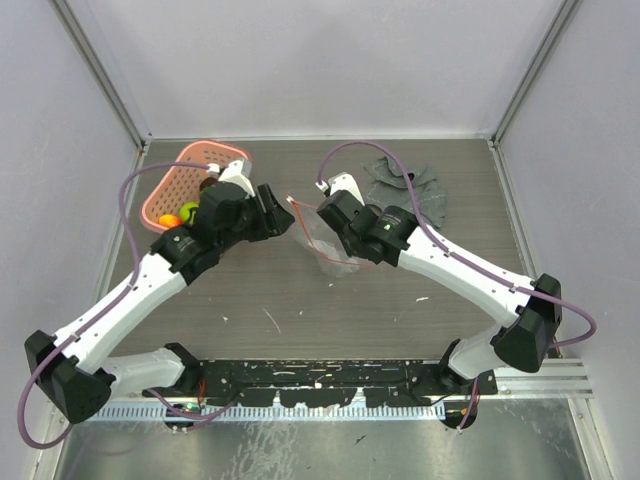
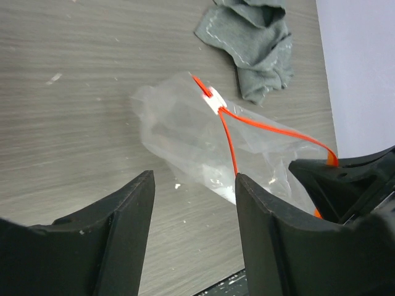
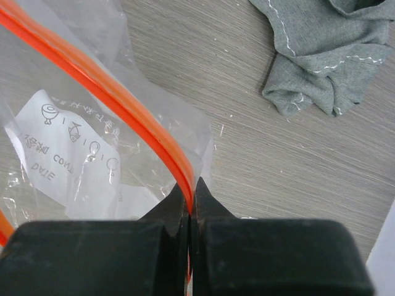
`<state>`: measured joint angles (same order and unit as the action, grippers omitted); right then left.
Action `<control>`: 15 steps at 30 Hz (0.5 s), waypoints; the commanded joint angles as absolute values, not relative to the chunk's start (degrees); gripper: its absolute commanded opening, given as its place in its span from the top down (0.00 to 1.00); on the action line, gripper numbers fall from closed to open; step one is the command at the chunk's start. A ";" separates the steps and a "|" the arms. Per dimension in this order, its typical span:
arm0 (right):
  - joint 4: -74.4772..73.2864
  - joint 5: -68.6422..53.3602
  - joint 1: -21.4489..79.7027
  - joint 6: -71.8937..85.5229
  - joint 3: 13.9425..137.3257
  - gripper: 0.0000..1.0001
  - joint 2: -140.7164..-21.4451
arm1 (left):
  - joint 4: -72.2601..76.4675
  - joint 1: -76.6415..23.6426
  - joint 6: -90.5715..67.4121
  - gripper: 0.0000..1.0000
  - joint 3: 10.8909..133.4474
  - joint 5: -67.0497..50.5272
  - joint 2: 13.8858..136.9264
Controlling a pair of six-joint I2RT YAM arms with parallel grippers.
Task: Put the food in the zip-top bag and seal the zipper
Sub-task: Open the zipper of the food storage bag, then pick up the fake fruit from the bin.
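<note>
Right gripper (image 3: 191,196) is clenched on the zipper (image 3: 117,102), pinching one lip of the bag (image 2: 176,132) near its corner. Left gripper (image 2: 194,185) is spread wide with nothing in it.

The bag sits mid-table (image 1: 300,310) between the two grippers. No food in it that I can see, only a printed label. The zipper's long axis runs from the white slider (image 2: 215,100) at the far end back to the right gripper's pinch. The two strips split apart right after the slider, so the mouth looks unzipped.

The relation that matters: the food (image 1: 188,211) is in the pink basket (image 1: 200,152) on the far side of the left gripper from the bag, so the left arm is clearly nearer. The left wrist camera faces the bag, not the basket – my read is it has to swing away to fetch a piece while the right holds the lip.

Grey cloth (image 1: 410,185) lies beyond the right gripper, clear of the bag
</note>
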<state>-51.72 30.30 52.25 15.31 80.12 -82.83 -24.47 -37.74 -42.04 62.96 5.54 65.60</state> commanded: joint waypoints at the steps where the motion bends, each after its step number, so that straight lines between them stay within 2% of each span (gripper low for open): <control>1: -54.59 33.46 51.49 13.75 83.43 1.00 -83.26 | -30.86 -35.22 -33.71 0.42 68.04 10.66 62.41; 8: -56.77 35.72 50.09 12.59 84.33 1.00 -83.61 | -37.62 -27.41 -26.60 0.34 71.82 12.05 61.93; 15: -55.81 35.42 48.84 11.14 83.42 1.00 -83.57 | -43.49 -17.43 -21.04 0.26 76.09 11.97 66.94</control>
